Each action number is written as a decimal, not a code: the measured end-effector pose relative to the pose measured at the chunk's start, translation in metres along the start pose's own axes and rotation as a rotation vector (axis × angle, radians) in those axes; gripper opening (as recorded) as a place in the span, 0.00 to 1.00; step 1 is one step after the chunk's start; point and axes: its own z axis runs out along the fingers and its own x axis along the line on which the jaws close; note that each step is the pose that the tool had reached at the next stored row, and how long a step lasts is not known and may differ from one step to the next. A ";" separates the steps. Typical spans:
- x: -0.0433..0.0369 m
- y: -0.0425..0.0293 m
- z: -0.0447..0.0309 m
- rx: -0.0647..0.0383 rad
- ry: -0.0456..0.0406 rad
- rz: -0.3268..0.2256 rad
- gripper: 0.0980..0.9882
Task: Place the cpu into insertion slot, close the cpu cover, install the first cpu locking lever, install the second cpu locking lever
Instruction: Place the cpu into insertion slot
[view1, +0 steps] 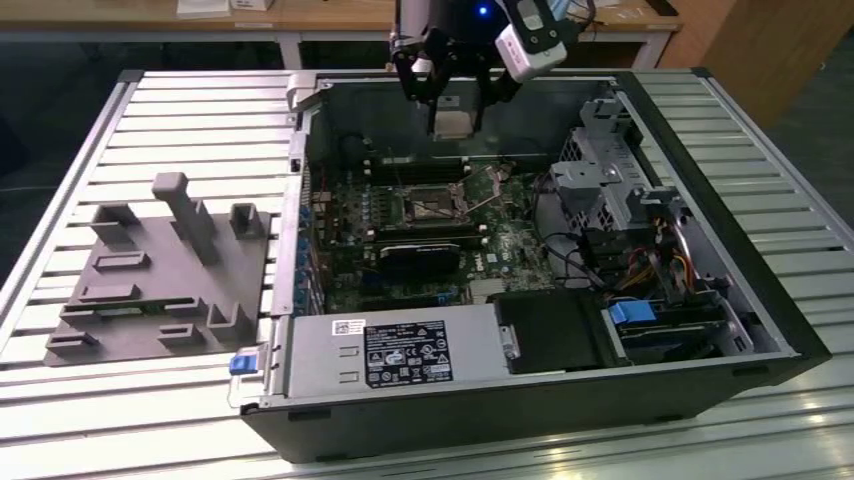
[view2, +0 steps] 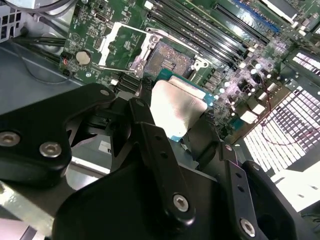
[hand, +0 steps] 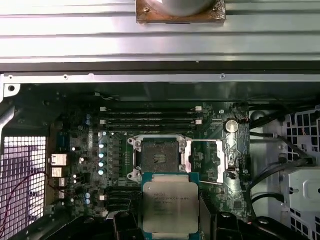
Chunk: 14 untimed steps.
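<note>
Gripper (view1: 457, 108) points down above the insertion slot (view1: 431, 206), clasping the cpu (view1: 451, 124).

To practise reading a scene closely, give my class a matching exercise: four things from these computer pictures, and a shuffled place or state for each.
1 cpu
2 insertion slot
3 cpu cover
4 grey tray

A swung open
B outside the case, exterior view's left
C gripped by the pincer
D empty, uncovered

Pairs: 1-C, 2-D, 3-A, 4-B
</note>
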 end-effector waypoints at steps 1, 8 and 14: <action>0.0000 -0.0001 0.0018 0.000 -0.0002 0.002 0.49; 0.0004 -0.0013 0.0145 0.001 -0.0055 0.061 0.49; 0.0004 -0.0021 0.0247 -0.001 -0.0168 0.191 0.49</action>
